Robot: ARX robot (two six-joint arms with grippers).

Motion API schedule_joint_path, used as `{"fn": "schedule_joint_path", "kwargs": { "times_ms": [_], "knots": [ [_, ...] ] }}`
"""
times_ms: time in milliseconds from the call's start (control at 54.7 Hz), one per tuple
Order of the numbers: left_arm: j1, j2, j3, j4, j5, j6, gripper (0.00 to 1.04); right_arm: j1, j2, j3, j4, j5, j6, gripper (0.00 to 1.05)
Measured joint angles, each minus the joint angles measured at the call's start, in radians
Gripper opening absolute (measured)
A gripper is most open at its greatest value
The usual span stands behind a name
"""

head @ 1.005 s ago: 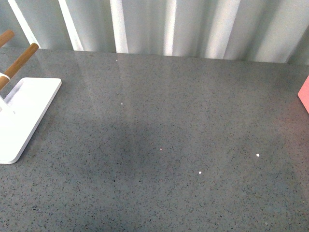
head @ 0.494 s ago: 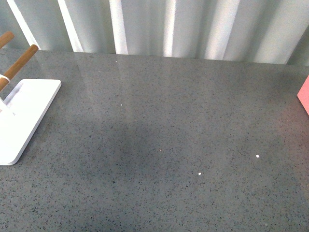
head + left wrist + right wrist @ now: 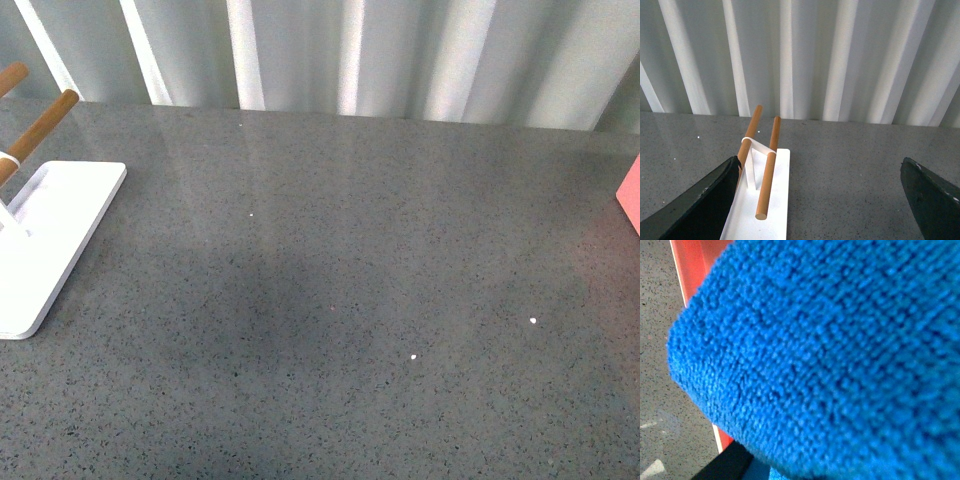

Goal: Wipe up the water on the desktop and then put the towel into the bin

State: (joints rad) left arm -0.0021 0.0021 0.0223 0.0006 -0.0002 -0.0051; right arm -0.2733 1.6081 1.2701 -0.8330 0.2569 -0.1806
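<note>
At the desktop's [image 3: 340, 300] left edge I see a white rack [image 3: 45, 240] with wooden rods [image 3: 766, 175]; the left gripper [image 3: 820, 200] stands wide open, empty. Blue towel [image 3: 840, 355] fills my right wrist view beside a red bin wall [image 3: 692, 265]; I cannot tell the right gripper's state.

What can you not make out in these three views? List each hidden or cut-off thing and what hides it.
- Right tool: right wrist view, blocked by the towel.
- Bin: only a red edge beside the towel; front view cuts it.
- White rack: cut by the front view's edge.
- Left tool: only dark finger edges show.
</note>
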Motion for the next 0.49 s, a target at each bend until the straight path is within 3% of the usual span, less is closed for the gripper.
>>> {"fn": "schedule_joint_path", "kwargs": {
  "times_ms": [165, 256, 494],
  "knots": [
    [0.000, 0.000, 0.000, 0.000, 0.000, 0.000, 0.98, 0.000, 0.000, 0.000, 0.000, 0.000, 0.000, 0.79],
    [0.000, 0.000, 0.000, 0.000, 0.000, 0.000, 0.98, 0.000, -0.001, 0.000, 0.000, 0.000, 0.000, 0.98],
    [0.000, 0.000, 0.000, 0.000, 0.000, 0.000, 0.98, 0.000, -0.003, 0.000, 0.000, 0.000, 0.001, 0.98]
  ]
}}
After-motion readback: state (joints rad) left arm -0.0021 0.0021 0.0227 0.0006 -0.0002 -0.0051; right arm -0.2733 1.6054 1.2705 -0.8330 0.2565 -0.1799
